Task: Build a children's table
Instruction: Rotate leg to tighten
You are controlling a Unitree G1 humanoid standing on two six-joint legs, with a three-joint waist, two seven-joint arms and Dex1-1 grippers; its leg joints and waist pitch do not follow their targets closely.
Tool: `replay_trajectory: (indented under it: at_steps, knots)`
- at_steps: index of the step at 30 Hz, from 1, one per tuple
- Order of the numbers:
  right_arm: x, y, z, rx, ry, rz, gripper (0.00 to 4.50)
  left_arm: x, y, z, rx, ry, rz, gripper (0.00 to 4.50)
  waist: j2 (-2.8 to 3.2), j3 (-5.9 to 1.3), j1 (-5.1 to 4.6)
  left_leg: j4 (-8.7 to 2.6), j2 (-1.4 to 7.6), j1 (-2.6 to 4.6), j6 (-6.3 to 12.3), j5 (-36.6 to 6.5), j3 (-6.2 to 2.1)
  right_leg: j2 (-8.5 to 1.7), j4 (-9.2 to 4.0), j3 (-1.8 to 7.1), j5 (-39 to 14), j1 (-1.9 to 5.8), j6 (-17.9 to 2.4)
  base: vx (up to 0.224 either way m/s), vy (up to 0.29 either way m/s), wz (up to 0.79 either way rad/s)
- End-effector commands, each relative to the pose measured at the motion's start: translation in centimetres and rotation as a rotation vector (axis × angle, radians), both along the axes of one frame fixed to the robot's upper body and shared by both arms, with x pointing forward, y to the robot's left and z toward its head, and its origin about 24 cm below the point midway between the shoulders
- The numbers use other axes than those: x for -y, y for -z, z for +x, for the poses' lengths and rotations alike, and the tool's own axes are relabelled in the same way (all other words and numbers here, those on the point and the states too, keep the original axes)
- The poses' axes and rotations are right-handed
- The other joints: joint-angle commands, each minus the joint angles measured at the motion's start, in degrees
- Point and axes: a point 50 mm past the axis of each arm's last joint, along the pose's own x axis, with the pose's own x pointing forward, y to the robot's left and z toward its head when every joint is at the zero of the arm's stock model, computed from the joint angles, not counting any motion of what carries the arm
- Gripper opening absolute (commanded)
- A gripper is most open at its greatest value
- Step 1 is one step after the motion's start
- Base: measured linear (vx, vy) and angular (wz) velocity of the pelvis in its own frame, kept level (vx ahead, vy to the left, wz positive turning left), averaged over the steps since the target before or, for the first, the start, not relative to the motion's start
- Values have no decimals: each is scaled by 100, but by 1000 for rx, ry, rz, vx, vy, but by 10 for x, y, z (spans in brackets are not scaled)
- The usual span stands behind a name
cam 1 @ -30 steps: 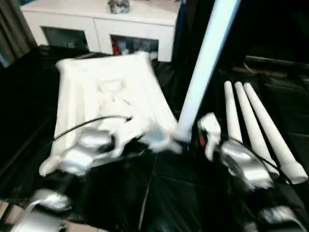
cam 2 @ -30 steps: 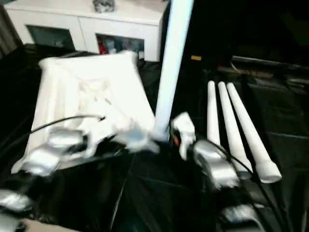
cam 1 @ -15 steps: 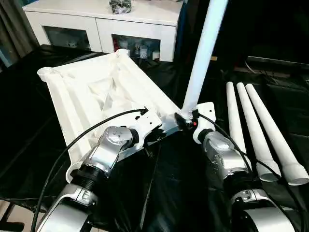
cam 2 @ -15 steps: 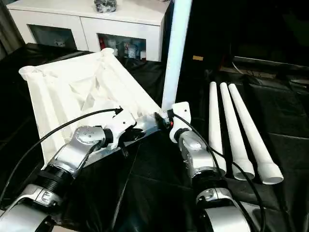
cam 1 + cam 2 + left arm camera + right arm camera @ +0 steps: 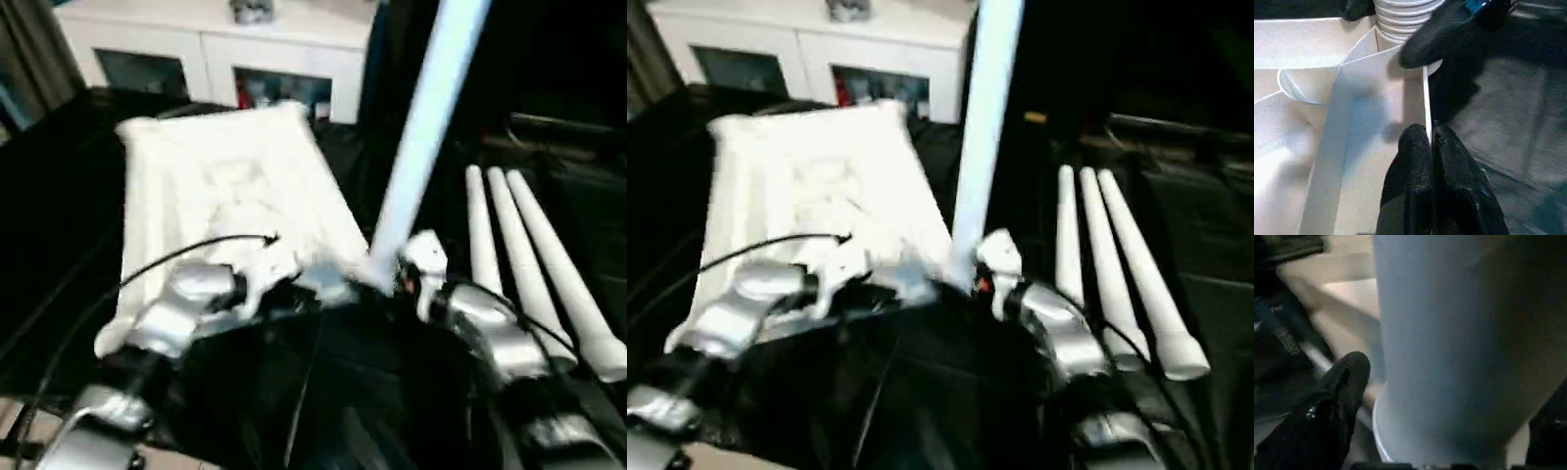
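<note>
The white tabletop (image 5: pixel 230 191) lies underside up on the black-covered floor (image 5: pixel 323 392), its ribs facing the camera; at its near right corner one tube leg (image 5: pixel 423 127) stands almost upright in the corner socket (image 5: pixel 1400 19), its long axis rising and leaning slightly right; the right gripper (image 5: pixel 1449 431) straddles the foot of that leg, one black finger (image 5: pixel 1337 396) on each side with the jaws spread wider than the tube, so it looks loose rather than clamped; the left gripper (image 5: pixel 1431 147) is pinched shut on the thin edge wall of the tabletop just beside the socket; three spare legs (image 5: pixel 529 255) lie side by side well off to the right, nearest the right arm, which I judge the natural one to fetch them.
</note>
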Motion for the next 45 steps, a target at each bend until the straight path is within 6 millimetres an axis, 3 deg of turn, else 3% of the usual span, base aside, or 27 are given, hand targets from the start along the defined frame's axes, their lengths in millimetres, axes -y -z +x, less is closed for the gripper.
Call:
replay_trajectory:
  at_steps: [1,4,5,7,15,19,21,23,24,26,30,33,34,35,37,41,45]
  knots:
    - [-7,-4,-12,-28,-162,7,395,5,-7,-5,4,74,-52,0,-15,-301,12,-378,294,-7,592,-657,-52,-442,-358,259,-396,338,-1463,0,0,0]
    - [-5,-4,-18,-47,-222,-5,395,-1,-7,-7,-13,98,-40,0,-23,-298,11,-376,296,-13,562,-715,-48,-450,-365,258,-500,329,-1451,0,0,0]
    - [-4,-4,-22,-69,-261,-17,369,-6,-7,-9,-26,113,-32,0,-22,-292,10,-382,294,-18,528,-759,-51,-454,-379,257,-643,324,-1426,0,0,0]
    - [-3,-4,-25,-86,-291,-25,362,-9,-7,-10,-36,126,-29,0,-30,-292,7,-381,295,-8,488,-770,-49,-455,-385,260,-739,314,-1403,0,0,0]
    - [-8,-4,-31,-139,-314,12,294,-15,-7,-14,-78,136,-29,0,-32,-296,12,-381,294,-11,459,-660,-51,-454,-360,254,-545,313,-1452,0,0,0]
    - [-12,1,-16,-102,-127,49,282,-10,-1,-5,-50,36,2,0,-43,-281,-22,-396,291,-3,326,-813,-55,-476,-405,270,-889,289,-1390,0,0,0]
    - [-14,5,-4,-93,19,57,280,-6,2,4,-22,-62,24,0,-38,-244,-60,-423,268,23,148,-1081,-67,-472,-481,259,-1660,266,-1232,0,0,0]
    - [-16,10,8,-100,175,55,278,1,3,13,5,-155,25,0,-19,-254,-66,-423,265,43,27,-1111,-84,-490,-504,269,-1942,261,-1133,0,0,0]
    - [-19,14,16,-106,294,47,278,10,3,19,18,-210,12,0,-37,-264,-75,-430,264,28,-8,-1047,-90,-483,-498,269,-1874,282,-1081,0,0,0]
    - [-22,17,20,-116,366,37,277,17,2,22,29,-247,4,0,-25,-261,-103,-433,257,12,-30,-1013,-88,-473,-494,265,-1770,274,-1082,0,0,0]
    - [-39,19,31,-129,511,30,277,42,2,28,63,-324,-5,0,-37,-291,-94,-397,237,-5,80,-822,-74,-470,-471,267,-1414,305,-1127,0,0,0]
    - [-49,17,33,-115,497,38,277,52,2,28,75,-335,-14,0,-34,-299,-90,-387,241,-21,160,-720,-68,-462,-447,263,-1141,308,-1178,0,0,0]
    - [-54,14,35,-107,494,63,333,57,3,27,82,-324,-19,0,-34,-297,-84,-386,242,-24,182,-715,-67,-467,-447,264,-1099,312,-1183,0,0,0]
    - [-55,13,36,-107,482,76,347,58,3,27,86,-317,-20,0,-12,-296,-88,-389,244,-22,204,-769,-65,-468,-452,262,-1102,302,-1208,0,0,0]
    - [-55,11,36,-103,460,89,347,57,3,26,91,-297,-27,0,-17,-291,-86,-394,247,-19,230,-833,-67,-465,-460,258,-1174,302,-1206,0,0,0]
    - [-48,6,34,-43,357,79,392,46,-1,20,110,-205,-50,0,-42,-297,-79,-394,251,-43,287,-819,-72,-475,-448,259,-1171,320,-1189,0,0,0]
    - [-41,3,26,-10,207,71,392,35,-1,14,94,-126,-55,0,-37,-298,-77,-384,264,-32,394,-762,-66,-482,-438,256,-1052,318,-1260,0,0,0]
